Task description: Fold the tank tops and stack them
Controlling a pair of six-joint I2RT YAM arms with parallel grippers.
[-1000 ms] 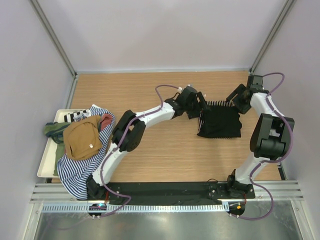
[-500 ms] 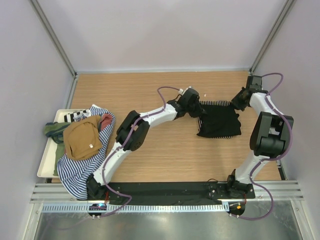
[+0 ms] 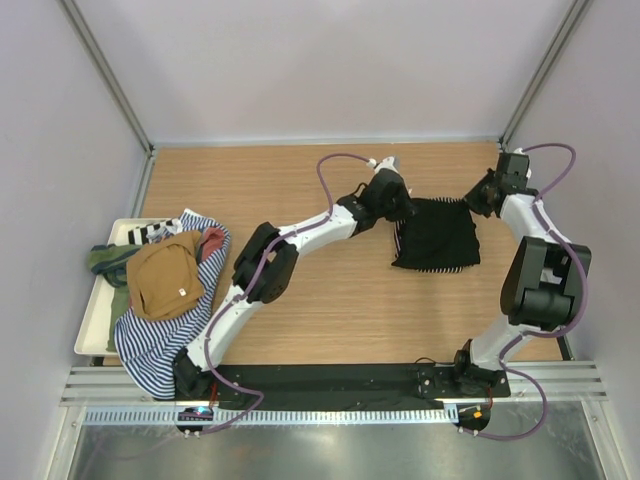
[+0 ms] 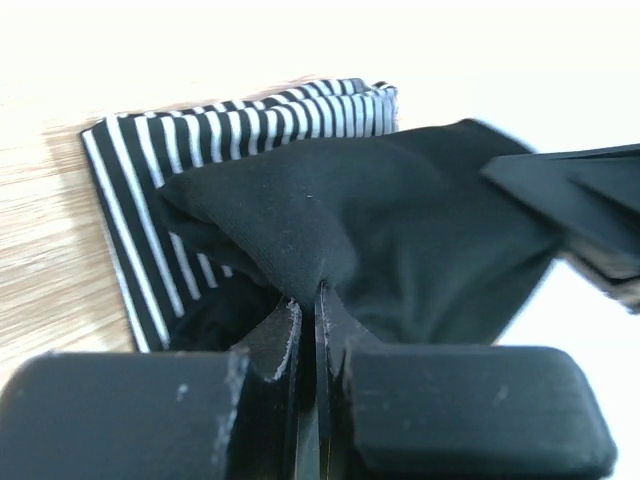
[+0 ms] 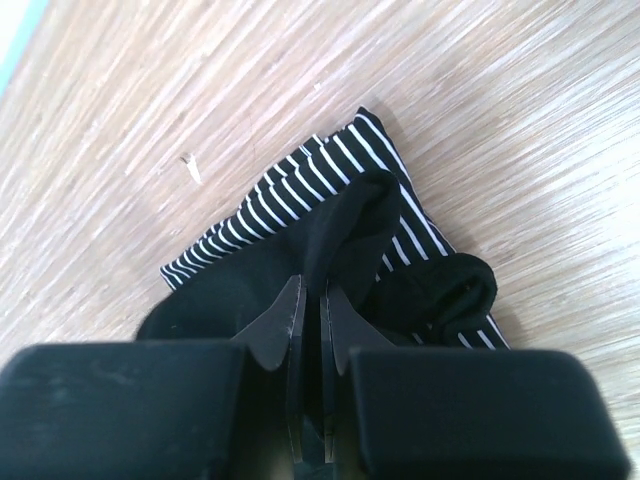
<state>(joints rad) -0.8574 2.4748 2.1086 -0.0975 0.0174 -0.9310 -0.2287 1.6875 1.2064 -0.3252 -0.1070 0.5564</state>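
Observation:
A plain black tank top lies on top of a finely black-and-white striped tank top at the right of the table. My left gripper is shut on the black top's far left corner, and the cloth rises in a peak from between its fingers. My right gripper is shut on the far right corner; black cloth is pinched there, with the striped top beneath. Further tank tops, tan, green and blue-and-white striped, are heaped at the left.
A white tray at the left edge holds the heap of tops, which spills over its right rim. Metal frame posts rise at the back corners. Both arms reach across the wooden table toward its far right.
Both grippers went from open to shut on the black top's far corners. The left gripper moved toward the back, and the cloth's far edge has lifted slightly.

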